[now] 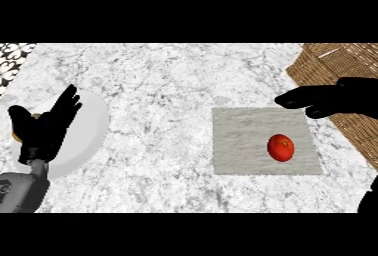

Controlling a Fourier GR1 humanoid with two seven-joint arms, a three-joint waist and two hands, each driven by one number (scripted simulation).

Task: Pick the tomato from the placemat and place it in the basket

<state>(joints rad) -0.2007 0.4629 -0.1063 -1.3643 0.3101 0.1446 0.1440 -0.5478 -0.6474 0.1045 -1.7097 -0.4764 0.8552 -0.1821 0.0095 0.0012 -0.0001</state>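
Risk: round red tomato (280,147), lying right of centre on grey square cloth placemat (244,150), liable to roll from closing fingers. Right hand (328,100) poised above placemat's far right corner, before woven wicker basket (332,62), fingers extended, grasping nothing. Left hand (44,127) resting open over white round plate (92,125) on marble table (162,80).

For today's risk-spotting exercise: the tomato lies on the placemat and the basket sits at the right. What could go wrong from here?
1. The tomato is round and lies loose on the placemat; a touch from the right hand, now above the mat's far right corner, might roll it away.
2. The basket is partly out of view behind that hand, so the release could land on its rim.
3. The left hand rests open over a white plate, and could knock it if it moved.
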